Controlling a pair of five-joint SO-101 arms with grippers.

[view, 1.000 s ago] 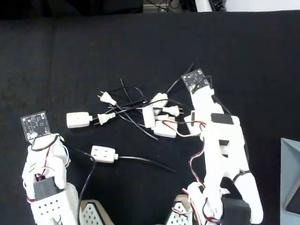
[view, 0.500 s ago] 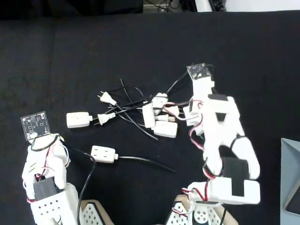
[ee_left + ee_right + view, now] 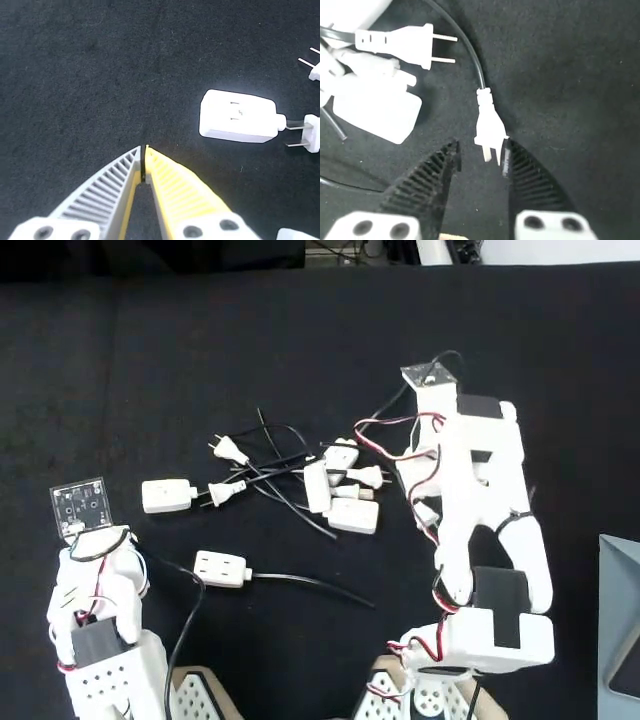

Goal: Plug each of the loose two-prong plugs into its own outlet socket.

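Plug [image 3: 489, 127] between the right gripper's [image 3: 479, 150] parted fingers [image 3: 427, 185].
Smooth white, prongs toward the wrist; left gripper [image 3: 144, 150] pinched closed.

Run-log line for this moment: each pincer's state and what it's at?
left pincer: shut, empty, outlet nearby, apart | right pincer: open, flanking prongs of plug, not closed on it

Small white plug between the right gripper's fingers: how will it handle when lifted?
Probably light and rigid: the plug is a small moulded body. Its thin black cord curves off toward other plugs, so it may tug or twist it.
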